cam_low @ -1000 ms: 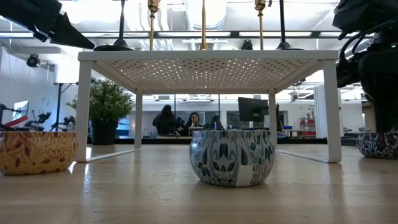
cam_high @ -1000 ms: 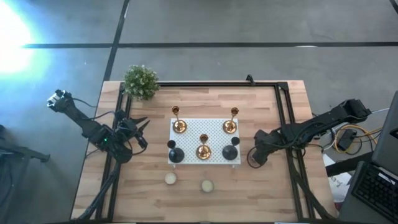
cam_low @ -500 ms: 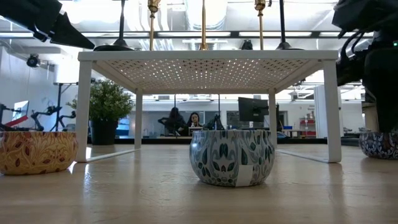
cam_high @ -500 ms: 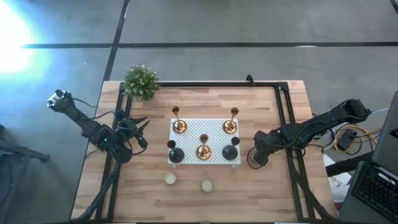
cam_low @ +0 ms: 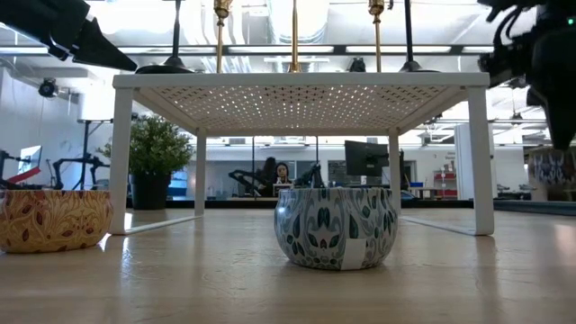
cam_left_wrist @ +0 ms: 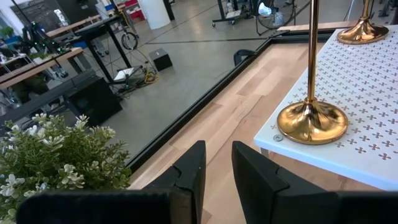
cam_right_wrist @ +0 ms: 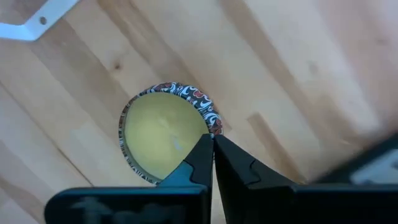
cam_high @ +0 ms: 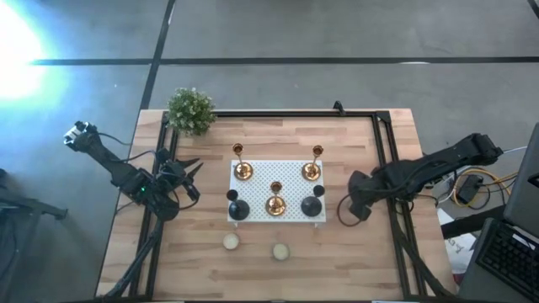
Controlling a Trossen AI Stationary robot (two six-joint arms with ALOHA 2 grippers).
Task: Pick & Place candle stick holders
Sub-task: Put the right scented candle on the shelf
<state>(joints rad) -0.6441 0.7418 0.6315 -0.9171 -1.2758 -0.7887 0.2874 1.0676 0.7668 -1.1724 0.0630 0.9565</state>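
Three brass candle stick holders [cam_high: 242,169] [cam_high: 312,169] [cam_high: 274,203] and two black ones [cam_high: 237,209] [cam_high: 312,204] stand on their round bases on a white perforated stand [cam_high: 289,183]. Right of the stand, my right gripper [cam_high: 354,208] points down, shut on a patterned candle tin [cam_right_wrist: 163,138] of yellow wax. The tin hangs above the table [cam_low: 551,168]. My left gripper [cam_high: 192,173] waits left of the stand. Its fingers [cam_left_wrist: 219,163] stand a little apart with nothing between them, and it faces one brass holder [cam_left_wrist: 312,119]. My right gripper pinches the tin's rim [cam_right_wrist: 212,127] between its two fingertips, one over the wax inside and one outside the wall. The fingers come from above, pointing down. The tin hangs below them, lifted clear of the table.
Two more candle tins, a brown one [cam_high: 230,241] [cam_low: 52,219] and a teal one [cam_high: 280,250] [cam_low: 335,227], sit near the table's near edge. A potted plant [cam_high: 191,110] stands at the far left corner. Black frame rails [cam_high: 383,168] run along the table's sides.
My right gripper has gone up, taking the candle tin with it. The tin stood on the table before and now hangs clear of it.
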